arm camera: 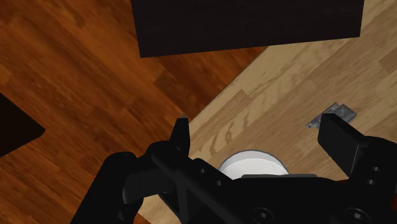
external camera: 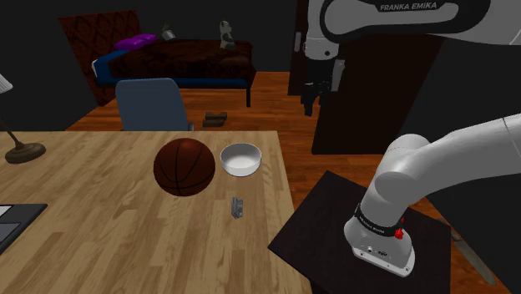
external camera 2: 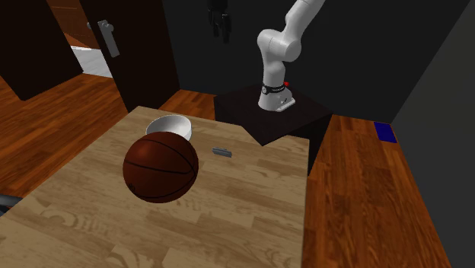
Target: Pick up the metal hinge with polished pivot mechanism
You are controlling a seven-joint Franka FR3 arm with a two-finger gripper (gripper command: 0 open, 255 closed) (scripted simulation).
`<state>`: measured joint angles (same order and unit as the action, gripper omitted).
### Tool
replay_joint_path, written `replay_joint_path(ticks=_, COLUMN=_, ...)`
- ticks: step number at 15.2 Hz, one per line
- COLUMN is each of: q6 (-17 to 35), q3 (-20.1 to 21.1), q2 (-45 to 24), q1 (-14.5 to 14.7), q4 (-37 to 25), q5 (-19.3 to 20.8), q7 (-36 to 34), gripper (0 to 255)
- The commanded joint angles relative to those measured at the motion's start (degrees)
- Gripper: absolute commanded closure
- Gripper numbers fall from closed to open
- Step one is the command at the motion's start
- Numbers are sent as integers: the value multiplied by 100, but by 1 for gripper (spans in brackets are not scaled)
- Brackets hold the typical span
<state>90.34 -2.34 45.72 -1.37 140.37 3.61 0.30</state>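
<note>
Small grey hinge (external camera: pixel 238 207) on wood table (external camera: pixel 117 246), nr white bowl (external camera: pixel 240 159).

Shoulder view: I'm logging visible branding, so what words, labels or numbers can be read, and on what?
"FRANKA EMIKA": dark letters on the white arm, on its upper link.
Light marks on the black band at the arm's base: too small to read.
No text on the basketball, bowl or hinge.

White arm (external camera: pixel 434 167), dark joints, FRANKA EMIKA txt, blk hand (external camera: pixel 310 107).
</note>
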Motion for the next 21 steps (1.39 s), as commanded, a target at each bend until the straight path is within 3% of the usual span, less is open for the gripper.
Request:
replay_joint_path(ticks=1, q6=0, q3=0, q2=0, q1=0, q4=0, q5=0, q7=0, gripper=0)
replay_joint_path(ticks=11, q6=1819, q3=944, q2=-362, q1=75, q4=1302, q5=-965, q7=-1936, gripper=0)
replay_joint_path(ticks=21, q6=4147, q3=2006, q2=-2102, q1=141, q4=1603, q5=-1738, q7=-3793, gripper=0)
